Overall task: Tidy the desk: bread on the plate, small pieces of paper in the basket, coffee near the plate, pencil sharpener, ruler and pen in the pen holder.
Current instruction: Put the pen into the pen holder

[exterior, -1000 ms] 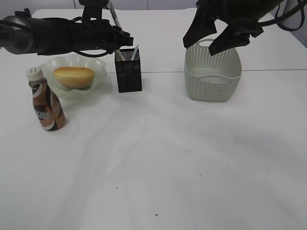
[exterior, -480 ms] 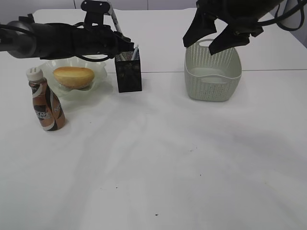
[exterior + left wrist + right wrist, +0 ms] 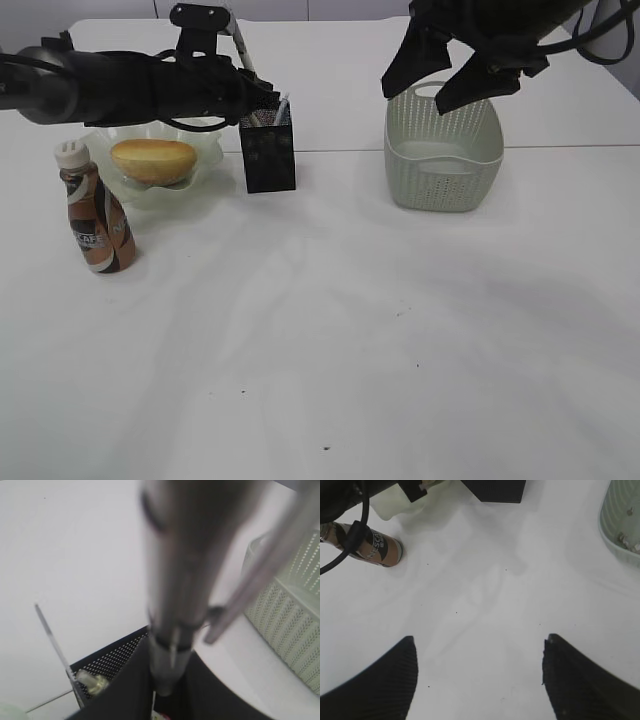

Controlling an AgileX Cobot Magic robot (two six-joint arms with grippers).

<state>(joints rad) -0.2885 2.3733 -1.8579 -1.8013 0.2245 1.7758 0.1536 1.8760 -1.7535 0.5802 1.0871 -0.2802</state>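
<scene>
We've got the left pincer [image 3: 167, 680] clamped on a pen [image 3: 187, 570] over the pen holder [image 3: 268, 148], right pincer [image 3: 460, 85] wide and empty — let go off-centre and it glances off the rim onto the desk [image 3: 400, 330].

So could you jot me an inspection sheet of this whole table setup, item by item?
Surface: white desk, a few tiny dark specks.
Job's things: bread on the plate; coffee upright beside the plate; pen holder upright with items inside; basket holding small bits.
Clutter: nothing seen.
Grippers: left gripper shut on a pen above the pen holder; right gripper open, empty, above the basket.
Cables: black cables on the right arm.
Surroundings: nothing seen.
</scene>
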